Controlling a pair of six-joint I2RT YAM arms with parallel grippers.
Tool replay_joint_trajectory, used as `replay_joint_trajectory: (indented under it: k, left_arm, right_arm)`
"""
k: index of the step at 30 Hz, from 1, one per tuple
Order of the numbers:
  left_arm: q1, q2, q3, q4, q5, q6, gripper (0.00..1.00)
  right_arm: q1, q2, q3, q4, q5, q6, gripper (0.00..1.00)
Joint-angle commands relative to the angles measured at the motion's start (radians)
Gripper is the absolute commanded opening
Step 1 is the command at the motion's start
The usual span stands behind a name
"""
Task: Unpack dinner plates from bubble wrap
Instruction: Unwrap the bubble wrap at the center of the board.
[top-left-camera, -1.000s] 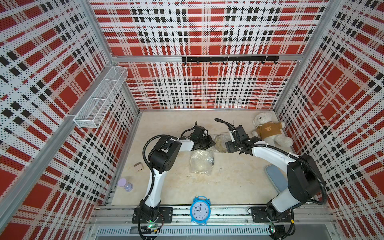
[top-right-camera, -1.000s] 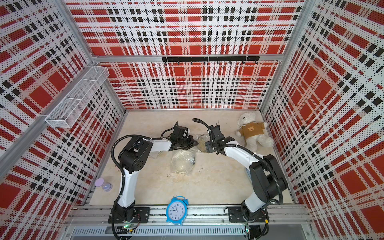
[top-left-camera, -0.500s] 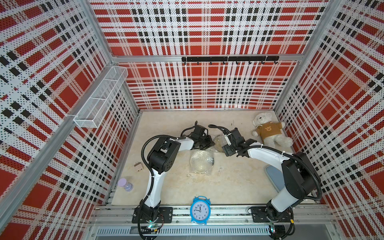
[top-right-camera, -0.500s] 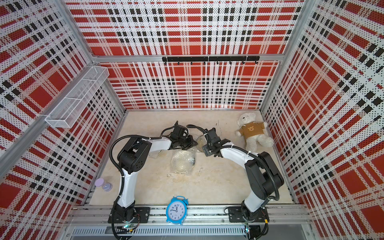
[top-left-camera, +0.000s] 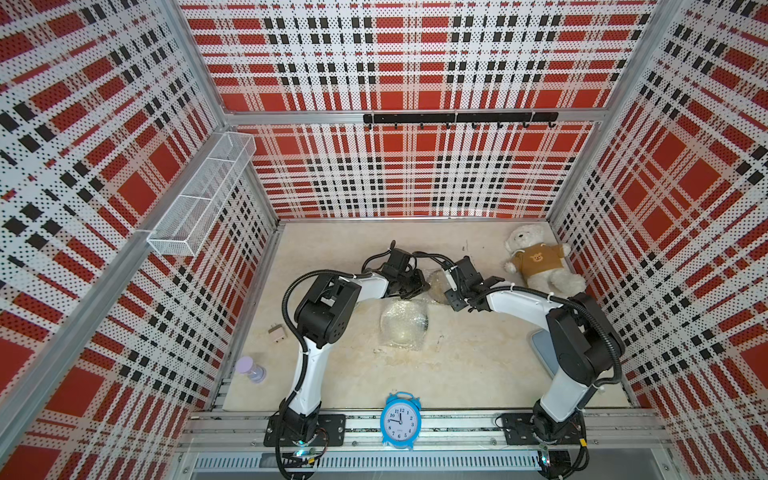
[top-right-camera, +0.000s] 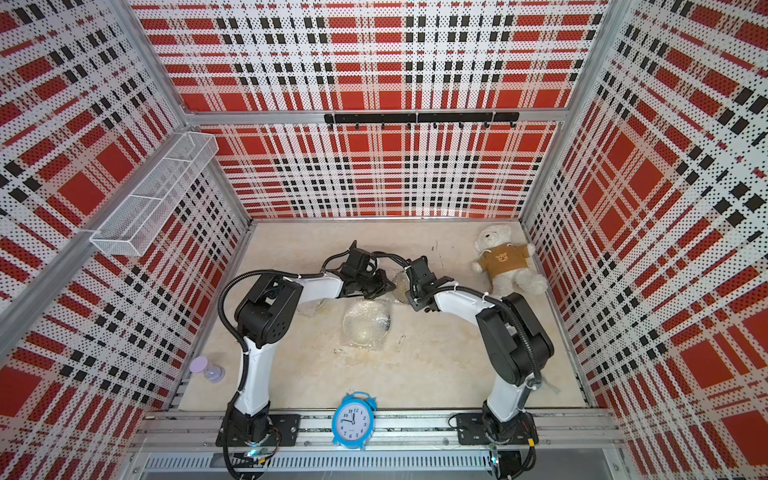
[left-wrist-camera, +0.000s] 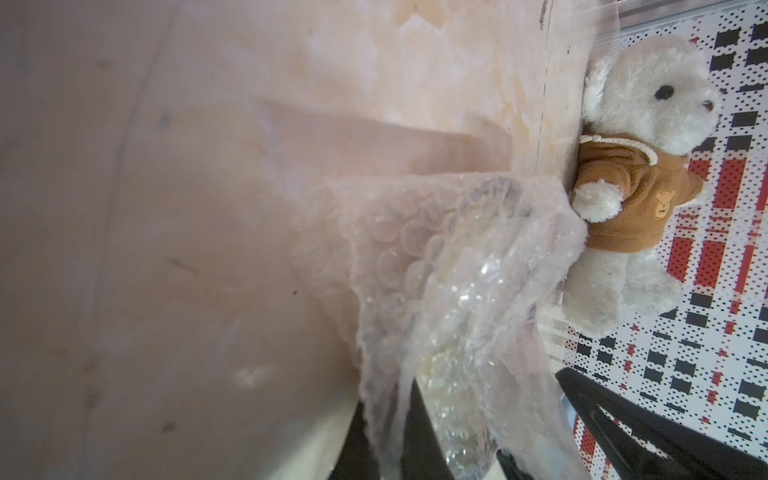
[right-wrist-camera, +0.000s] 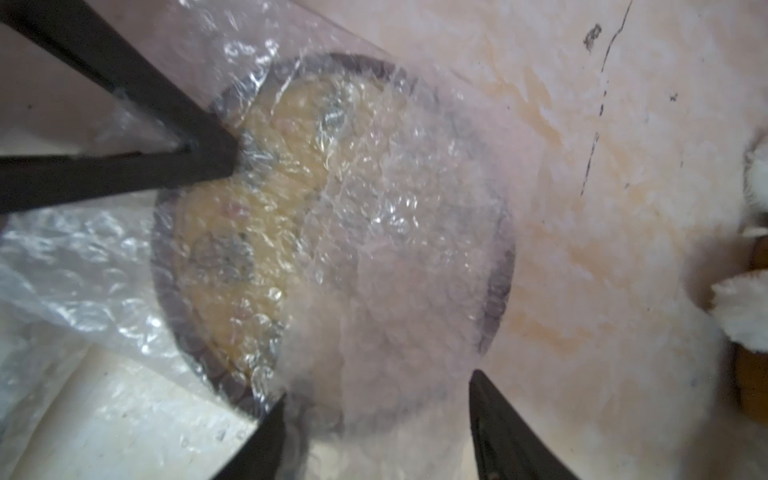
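A yellow dinner plate (right-wrist-camera: 257, 232) with a dark rim lies on the floor under clear bubble wrap (right-wrist-camera: 386, 199). In both top views this bundle (top-left-camera: 435, 280) sits between my two grippers at the back middle. My left gripper (left-wrist-camera: 388, 411) is shut on a raised fold of the bubble wrap (left-wrist-camera: 457, 270); its black fingers (right-wrist-camera: 199, 153) show in the right wrist view too. My right gripper (right-wrist-camera: 376, 399) stands open over the bundle's near edge, jaws apart with wrap between them. A second wrapped plate (top-left-camera: 403, 326), pale, lies nearer the front.
A teddy bear (top-left-camera: 536, 262) lies at the back right, close to the bundle. A blue alarm clock (top-left-camera: 400, 419) stands on the front rail. A lilac bottle (top-left-camera: 250, 369) and a small beige block (top-left-camera: 277, 332) lie at the left. More crinkled wrap (top-right-camera: 311, 307) shows under the left arm.
My right gripper has moved down over the wrapped yellow plate, and its jaws have narrowed. The left gripper has kept its hold on the wrap.
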Motion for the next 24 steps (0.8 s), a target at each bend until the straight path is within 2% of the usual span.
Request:
replay_joint_trajectory:
  k: [1, 4, 11, 13, 16, 21, 24]
  left_arm:
    - [0.001, -0.025, 0.028, 0.006, 0.024, 0.011, 0.05]
    - [0.001, -0.023, 0.028, 0.006, 0.029, 0.013, 0.05]
    - [0.003, -0.023, 0.033, 0.01, 0.037, 0.013, 0.05]
    - [0.003, -0.023, 0.034, 0.012, 0.04, 0.013, 0.05]
    - [0.006, -0.024, 0.032, 0.016, 0.04, 0.011, 0.05]
    - [0.008, -0.022, 0.03, 0.023, 0.043, 0.008, 0.05]
    - [0.01, -0.015, 0.028, 0.024, 0.044, 0.01, 0.05]
  right_arm:
    - [0.004, 0.014, 0.023, 0.049, 0.014, -0.013, 0.49]
    - [0.005, 0.026, 0.033, 0.047, 0.01, -0.015, 0.48]
    - [0.005, 0.068, 0.075, 0.019, -0.003, -0.015, 0.57]
    - [0.004, 0.078, 0.081, 0.021, -0.009, -0.012, 0.57]
    - [0.005, 0.092, 0.091, 0.022, -0.017, -0.007, 0.51]
    - [0.004, 0.096, 0.085, 0.032, -0.022, 0.004, 0.35]
    - [0.003, 0.077, 0.064, 0.053, -0.02, 0.013, 0.3]
